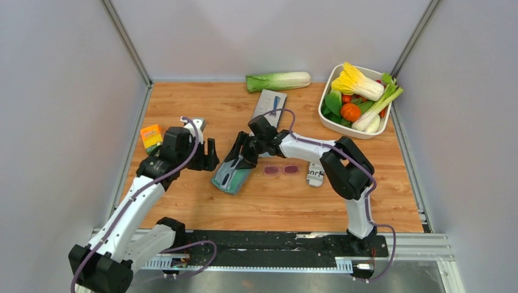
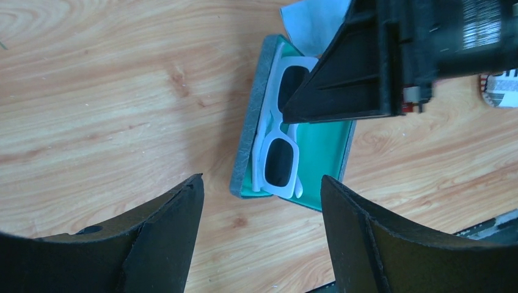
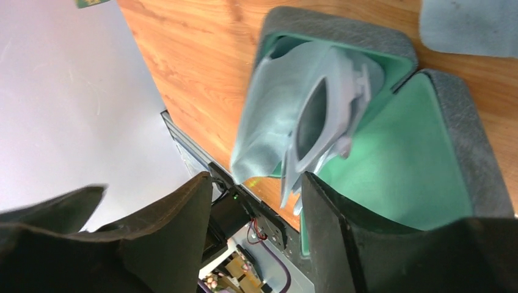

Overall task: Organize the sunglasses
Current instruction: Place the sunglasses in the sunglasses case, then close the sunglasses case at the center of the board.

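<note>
The sunglasses (image 1: 281, 170), a small pair with pink-purple lenses, lie on the wood to the right of the open grey case (image 1: 231, 177). A white-framed pair (image 2: 278, 131) lies in the case (image 2: 247, 140) on its teal lining. My right gripper (image 1: 239, 157) hovers over the case's far end, open, with nothing between its jaws. Just beyond its tips (image 3: 255, 180) is the white pair in the case (image 3: 464, 122). My left gripper (image 1: 211, 155) stands open to the left of the case, its jaws (image 2: 261, 180) wide and empty.
A napa cabbage (image 1: 278, 81) lies at the back. A white basin (image 1: 327, 119) of vegetables sits back right. An orange-green box (image 1: 151, 137) is at the left wall, a grey flat pack (image 1: 269, 104) behind the right gripper, and a white labelled item (image 1: 314, 175) right of the sunglasses.
</note>
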Controlling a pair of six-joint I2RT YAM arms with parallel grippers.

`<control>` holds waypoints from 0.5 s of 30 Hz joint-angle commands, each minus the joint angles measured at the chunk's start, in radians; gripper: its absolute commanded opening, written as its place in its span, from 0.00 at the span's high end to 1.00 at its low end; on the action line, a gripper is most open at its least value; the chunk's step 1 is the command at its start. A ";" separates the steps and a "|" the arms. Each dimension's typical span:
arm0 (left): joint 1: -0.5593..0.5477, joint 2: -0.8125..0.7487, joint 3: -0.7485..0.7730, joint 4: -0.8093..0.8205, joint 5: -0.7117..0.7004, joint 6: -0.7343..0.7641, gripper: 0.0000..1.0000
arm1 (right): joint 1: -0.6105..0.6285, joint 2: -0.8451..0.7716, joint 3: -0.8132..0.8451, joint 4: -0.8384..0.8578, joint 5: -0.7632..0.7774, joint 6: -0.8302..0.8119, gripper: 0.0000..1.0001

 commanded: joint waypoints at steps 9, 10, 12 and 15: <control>0.031 0.328 0.045 0.045 0.094 -0.012 0.17 | -0.076 -0.368 -0.100 -0.092 0.190 -0.210 0.30; 0.036 0.325 0.039 0.059 0.116 -0.032 0.17 | -0.081 -0.397 -0.139 -0.091 0.206 -0.223 0.30; 0.045 0.314 0.028 0.090 0.099 -0.055 0.17 | -0.087 -0.451 -0.205 -0.086 0.226 -0.243 0.31; 0.074 0.297 0.016 0.121 0.102 -0.074 0.17 | -0.087 -0.500 -0.300 -0.057 0.218 -0.257 0.29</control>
